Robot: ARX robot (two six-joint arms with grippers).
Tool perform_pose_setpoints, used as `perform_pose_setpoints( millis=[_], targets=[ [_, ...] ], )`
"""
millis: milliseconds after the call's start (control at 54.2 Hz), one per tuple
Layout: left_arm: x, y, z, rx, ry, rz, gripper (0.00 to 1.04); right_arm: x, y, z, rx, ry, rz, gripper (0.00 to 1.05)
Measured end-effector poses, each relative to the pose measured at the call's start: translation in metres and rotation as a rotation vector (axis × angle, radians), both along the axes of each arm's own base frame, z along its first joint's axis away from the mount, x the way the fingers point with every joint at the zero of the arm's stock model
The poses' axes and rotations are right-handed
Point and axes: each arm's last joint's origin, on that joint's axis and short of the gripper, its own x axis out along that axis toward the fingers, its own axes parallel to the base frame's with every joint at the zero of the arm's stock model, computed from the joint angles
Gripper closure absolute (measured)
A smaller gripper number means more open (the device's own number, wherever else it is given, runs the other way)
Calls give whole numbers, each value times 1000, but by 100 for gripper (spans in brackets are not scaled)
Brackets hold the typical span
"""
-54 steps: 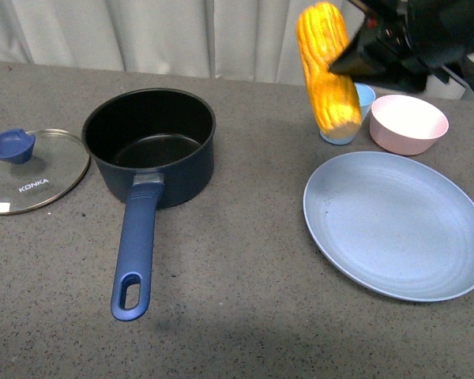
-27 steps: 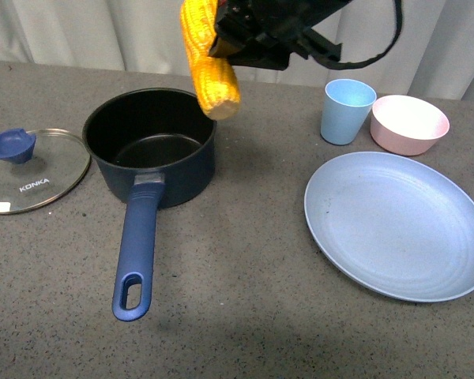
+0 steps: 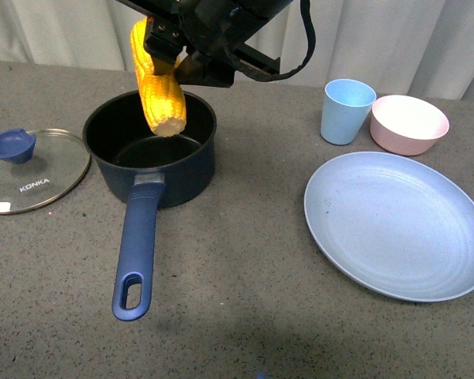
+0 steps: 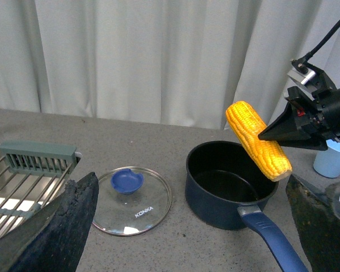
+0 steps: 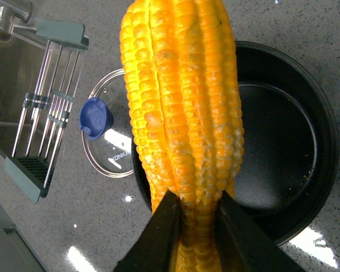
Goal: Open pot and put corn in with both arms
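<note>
The dark blue pot [image 3: 150, 146] stands uncovered on the grey table, its long handle [image 3: 136, 251] pointing toward me. Its glass lid [image 3: 30, 170] with a blue knob lies flat to the left, apart from it. My right gripper [image 3: 170, 59] is shut on the yellow corn [image 3: 159, 87], which hangs nearly upright with its lower end just above the pot's opening. In the right wrist view the corn [image 5: 184, 113] is pinched between the black fingers [image 5: 161, 232] over the pot [image 5: 283, 158]. My left gripper [image 4: 190, 226] is open and empty, back from the lid [image 4: 133, 192] and pot [image 4: 229, 187].
A large blue-grey plate [image 3: 395, 225] lies at the right, with a light-blue cup [image 3: 346, 110] and a pink bowl [image 3: 408, 124] behind it. A metal dish rack [image 4: 22, 181] sits left of the lid. White curtains close off the back.
My right arm has carried the corn leftward from above the cup to over the pot, and lowered it toward the opening. Pot, lid and dishes have stayed put.
</note>
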Motion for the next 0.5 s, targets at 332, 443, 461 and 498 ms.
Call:
perform_pose_setpoints(
  millis=[332,443,461,498],
  targets=[
    [0,0,0,0,0,0,7,3,0,-2,-9,-17,-23,24],
    [0,0,0,0,0,0,7,5,-3,-1,-15,-51,-52,7],
    [0,0,0,0,0,0,7,4,-5,0,-20,-63,-60,8],
    [0,0,0,0,0,0,7,2,-11,0,-41,-102,-87,10]
  ],
)
